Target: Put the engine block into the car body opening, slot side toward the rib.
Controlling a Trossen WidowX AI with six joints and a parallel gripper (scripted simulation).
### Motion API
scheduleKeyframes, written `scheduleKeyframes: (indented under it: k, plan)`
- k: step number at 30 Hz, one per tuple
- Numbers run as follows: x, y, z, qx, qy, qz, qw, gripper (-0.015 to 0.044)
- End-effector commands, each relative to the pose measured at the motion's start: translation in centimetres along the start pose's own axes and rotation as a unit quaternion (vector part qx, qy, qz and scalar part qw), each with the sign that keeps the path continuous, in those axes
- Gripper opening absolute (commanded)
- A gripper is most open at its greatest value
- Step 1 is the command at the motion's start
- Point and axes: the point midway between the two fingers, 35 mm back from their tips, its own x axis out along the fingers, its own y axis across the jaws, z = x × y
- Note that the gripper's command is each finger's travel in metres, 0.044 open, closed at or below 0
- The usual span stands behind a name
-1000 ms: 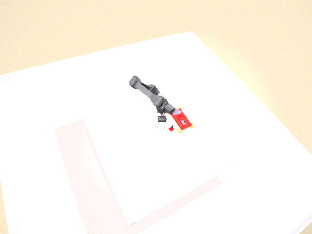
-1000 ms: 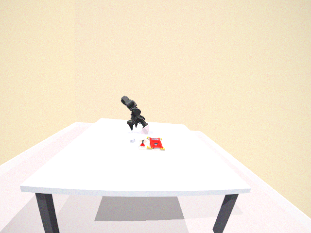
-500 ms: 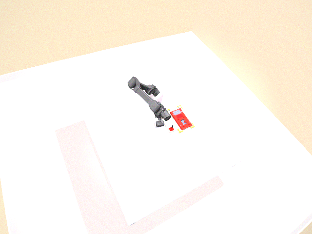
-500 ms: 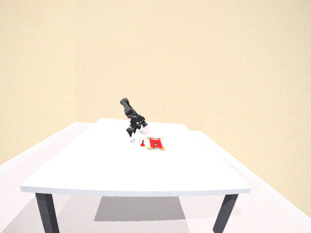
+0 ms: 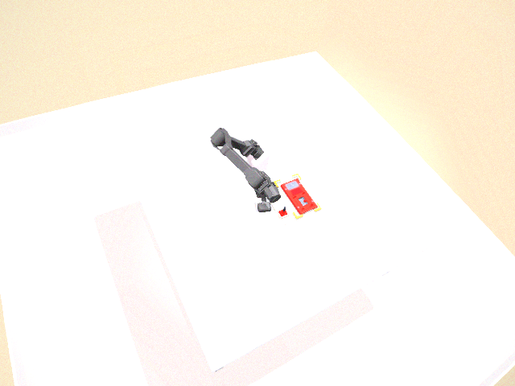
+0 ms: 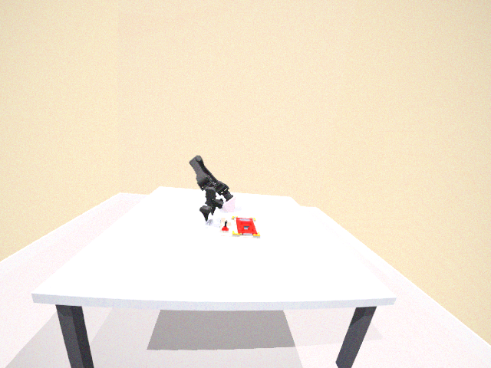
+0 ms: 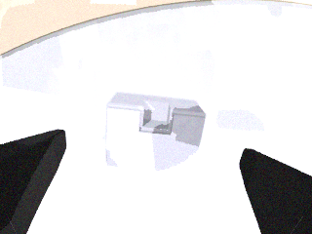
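The pale grey engine block (image 7: 187,129) stands upright on the table in the wrist view, its slot showing at the top middle. In the exterior view it is a small pale shape (image 6: 209,222) just under the fingers; in the top view the gripper mostly hides it. My gripper (image 7: 155,150) (image 6: 209,216) is open and empty, with one black finger to each side of the block, apart from it in the wrist view. The red car body (image 5: 296,191) (image 6: 246,231) lies flat to the right of the gripper in the top and exterior views. Its opening (image 5: 302,201) (image 6: 246,228) shows grey inside, with no block in it.
Yellow corner brackets (image 5: 298,215) (image 6: 256,234) surround the car body. A small red piece with a black knob (image 5: 282,213) (image 6: 225,228) stands between gripper and car body. A pale pink block (image 5: 259,161) (image 6: 229,205) stands behind, near the arm.
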Motion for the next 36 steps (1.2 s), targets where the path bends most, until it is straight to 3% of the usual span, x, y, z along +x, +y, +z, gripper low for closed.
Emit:
scheduleKeyframes:
  k: [1, 14, 22, 29, 36]
  plan:
    - [0.6, 0.1, 0.0, -0.003, 0.004, 0.000, 1.000, 0.0440]
    - [2.5, 0.1, -0.1, -0.003, 0.004, 0.000, 1.000, 0.0440]
    - [2.5, 0.1, -0.1, -0.003, 0.004, 0.000, 1.000, 0.0230]
    - [2.5, 0.1, -0.1, -0.003, 0.004, 0.000, 1.000, 0.0183]
    - [1.2, -0.1, 0.1, -0.003, 0.002, 0.000, 1.000, 0.0000]
